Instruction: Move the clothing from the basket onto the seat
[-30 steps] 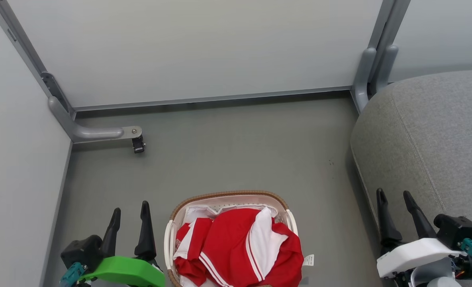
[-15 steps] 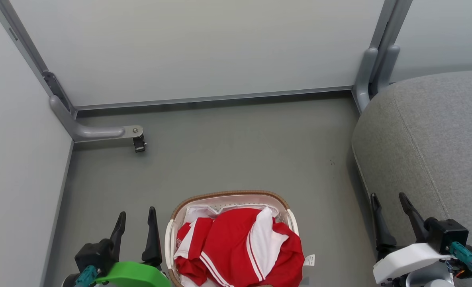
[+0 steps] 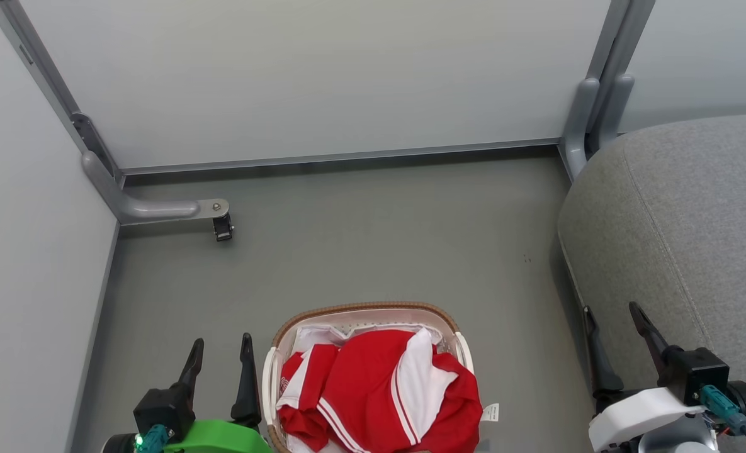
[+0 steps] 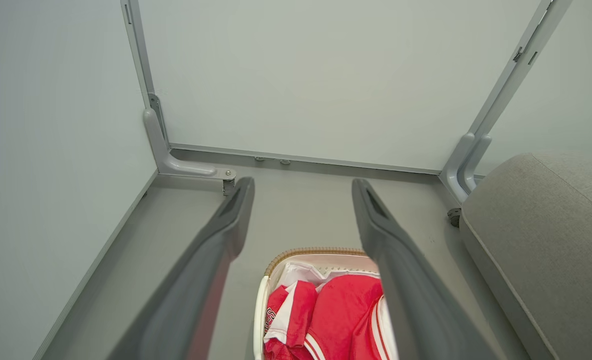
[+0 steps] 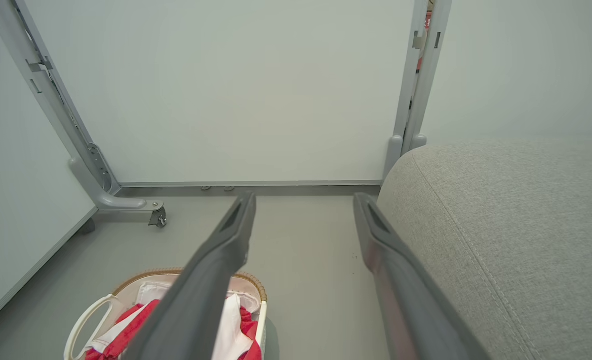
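Observation:
Red clothing (image 3: 373,393) with white panels and thin stripes is heaped in the white basket (image 3: 366,310) with a brown woven rim, on the floor at the bottom centre of the head view. The grey fabric seat (image 3: 687,226) fills the right side. My left gripper (image 3: 221,346) stands open just left of the basket, holding nothing. My right gripper (image 3: 612,313) is open at the seat's front edge, right of the basket, also holding nothing. The left wrist view shows the clothing (image 4: 335,315), the basket (image 4: 315,251) and the seat (image 4: 540,235). The right wrist view shows the basket (image 5: 126,285) and the seat (image 5: 505,210).
Pale partition panels (image 3: 310,75) wall in the back and left. A grey panel foot with a small caster (image 3: 221,226) juts onto the grey floor (image 3: 373,239) at the back left. Another panel post (image 3: 590,107) stands beside the seat's far corner.
Both grippers have drawn lower in the head view, the left one shifting right toward the basket. The whole picture has shifted slightly, so the camera moved. The clothing has not moved.

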`<state>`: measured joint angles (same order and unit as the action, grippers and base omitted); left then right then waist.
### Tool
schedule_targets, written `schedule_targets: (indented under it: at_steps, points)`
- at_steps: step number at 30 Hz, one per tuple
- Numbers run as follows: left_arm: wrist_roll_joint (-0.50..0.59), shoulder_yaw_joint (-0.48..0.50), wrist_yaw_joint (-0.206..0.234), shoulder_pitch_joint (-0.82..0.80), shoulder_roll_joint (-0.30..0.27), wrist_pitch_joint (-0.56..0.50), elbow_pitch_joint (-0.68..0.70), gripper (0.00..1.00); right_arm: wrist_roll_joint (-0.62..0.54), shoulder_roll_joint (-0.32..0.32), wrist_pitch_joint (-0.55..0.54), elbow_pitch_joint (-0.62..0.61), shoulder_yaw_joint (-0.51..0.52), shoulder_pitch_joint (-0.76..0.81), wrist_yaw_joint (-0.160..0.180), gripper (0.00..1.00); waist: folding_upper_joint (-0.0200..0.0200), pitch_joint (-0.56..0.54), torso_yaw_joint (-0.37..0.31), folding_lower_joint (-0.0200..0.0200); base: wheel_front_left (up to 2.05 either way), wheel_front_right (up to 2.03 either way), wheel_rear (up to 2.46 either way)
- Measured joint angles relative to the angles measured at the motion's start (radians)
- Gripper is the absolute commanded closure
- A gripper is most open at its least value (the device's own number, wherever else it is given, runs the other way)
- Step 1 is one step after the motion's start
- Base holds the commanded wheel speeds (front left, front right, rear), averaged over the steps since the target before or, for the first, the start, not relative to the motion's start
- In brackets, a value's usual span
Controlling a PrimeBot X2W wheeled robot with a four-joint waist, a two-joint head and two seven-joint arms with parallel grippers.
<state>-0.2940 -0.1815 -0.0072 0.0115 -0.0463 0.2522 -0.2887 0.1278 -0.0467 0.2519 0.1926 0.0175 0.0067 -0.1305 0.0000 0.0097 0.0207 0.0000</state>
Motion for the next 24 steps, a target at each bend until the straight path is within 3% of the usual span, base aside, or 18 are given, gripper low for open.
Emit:
schedule_targets:
  at_steps: [24]
  points:
    - [0.031, -0.006, 0.004, 0.000, 0.000, 0.012, -0.009, 0.00, -0.043, -0.001, 0.010, 0.004, -0.001, 0.000, 0.000, 0.00, 0.0000, -0.001, 0.001, 0.0000, 0.00, 0.00, 0.00]
